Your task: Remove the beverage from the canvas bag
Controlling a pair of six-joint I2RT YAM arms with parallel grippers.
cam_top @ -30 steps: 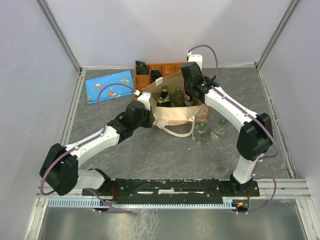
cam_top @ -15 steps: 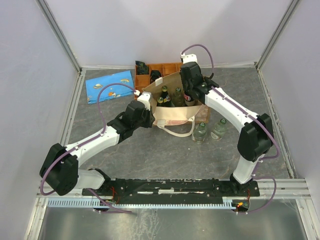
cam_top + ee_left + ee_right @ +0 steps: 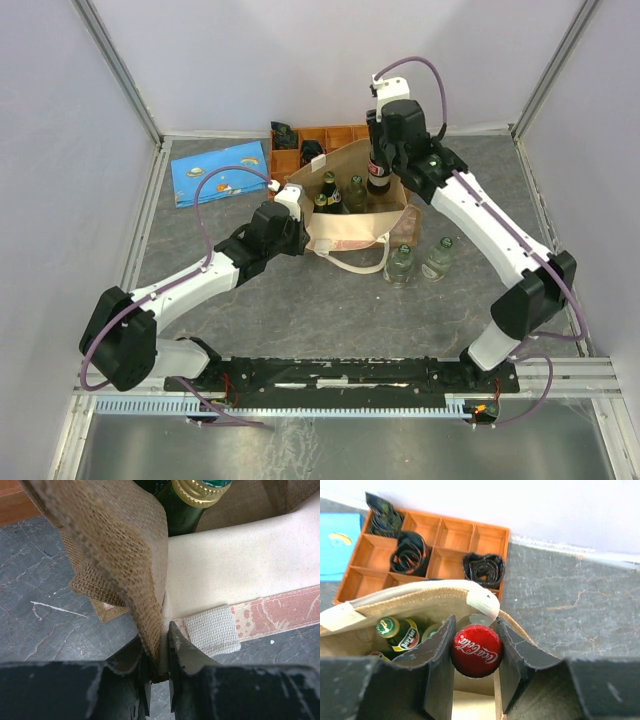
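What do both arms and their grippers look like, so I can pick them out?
The left arm and right arm have white link shells with bulky black joint housings; a thin purple cable loops along each. The left gripper and right gripper have flat black fingers with scuffed edges.

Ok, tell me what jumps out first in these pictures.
The right pincer grips a red-capped Coca-Cola bottle by the neck, its body rising out of the open canvas bag at the table's far middle. The left pincer pinches the bag's left edge, and green bottles stand inside.
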